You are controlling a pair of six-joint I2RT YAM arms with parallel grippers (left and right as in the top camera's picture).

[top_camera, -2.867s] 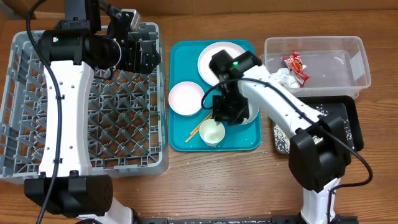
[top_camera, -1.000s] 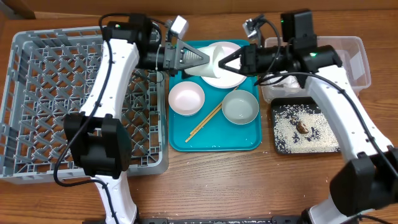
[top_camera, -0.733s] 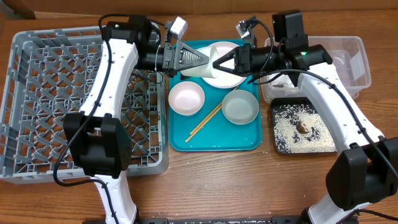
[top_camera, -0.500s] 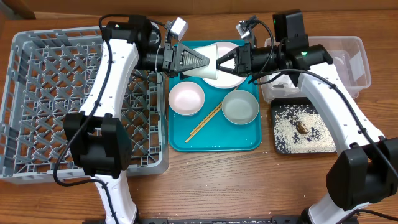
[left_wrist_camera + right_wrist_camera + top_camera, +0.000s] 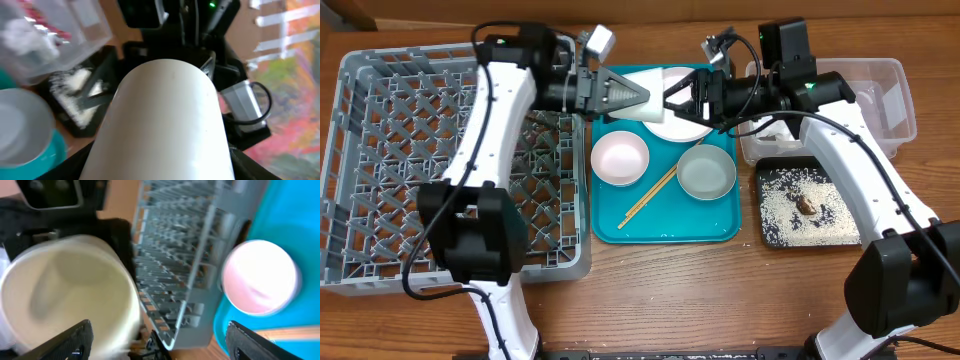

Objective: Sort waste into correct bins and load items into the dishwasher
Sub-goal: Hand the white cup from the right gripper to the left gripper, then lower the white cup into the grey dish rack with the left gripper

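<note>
The small white cup (image 5: 650, 101) hangs on its side above the teal tray's far end, and my left gripper (image 5: 636, 98) is shut on it. It fills the left wrist view as a white cup (image 5: 165, 120) between the dark fingers (image 5: 250, 165). My right gripper (image 5: 677, 100) stands open at the cup's mouth, its jaws spread wide; the cup (image 5: 70, 300) is at the left finger (image 5: 70, 340). On the tray are the white plate (image 5: 688, 126), pink bowl (image 5: 620, 158), grey-white bowl (image 5: 707, 171) and chopsticks (image 5: 650, 197). The grey dish rack (image 5: 440, 170) is at the left.
The teal tray (image 5: 665, 230) lies mid-table. To the right, the clear tub (image 5: 880, 100) holds the wrapper and tissue (image 5: 30, 35). In front of it the black tray (image 5: 772, 232) holds rice and a brown scrap (image 5: 807, 204). Both arms meet above the tray's far end.
My left gripper shut on the cup. My right gripper then let go of it and opened wide. The left gripper has moved right, and the cup has shifted slightly left and towards the far side.
</note>
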